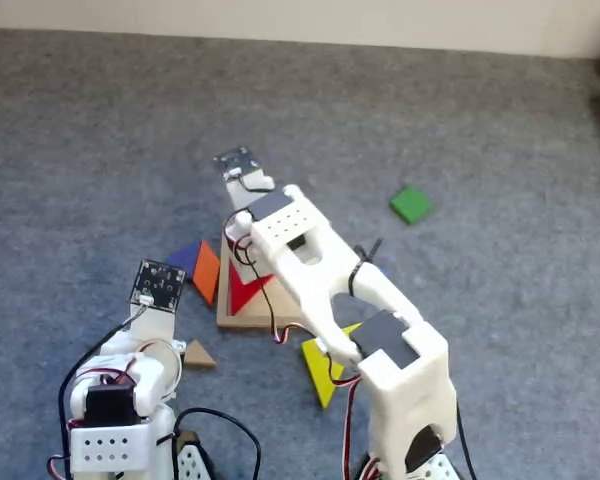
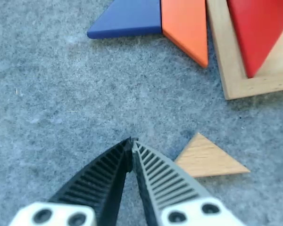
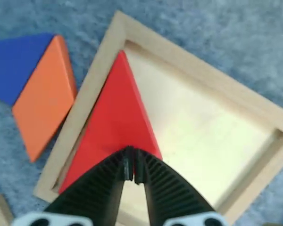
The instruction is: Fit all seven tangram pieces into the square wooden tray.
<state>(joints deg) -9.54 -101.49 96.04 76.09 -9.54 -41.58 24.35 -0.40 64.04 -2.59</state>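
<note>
Lying in the pale wooden tray (image 3: 193, 73) is one red triangle (image 3: 113, 127).

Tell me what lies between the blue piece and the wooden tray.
The orange piece, touching the blue piece, beside the tray rim; left wrist view.

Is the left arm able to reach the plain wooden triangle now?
Probably yes: the wooden triangle lies on the carpet just beside the left gripper, nothing between them, though the gripper is shut and must open first.

1 triangle (image 3: 114, 127) lies inside the tray (image 3: 93, 89), 1 parallelogram (image 3: 45, 96) just outside.
</note>
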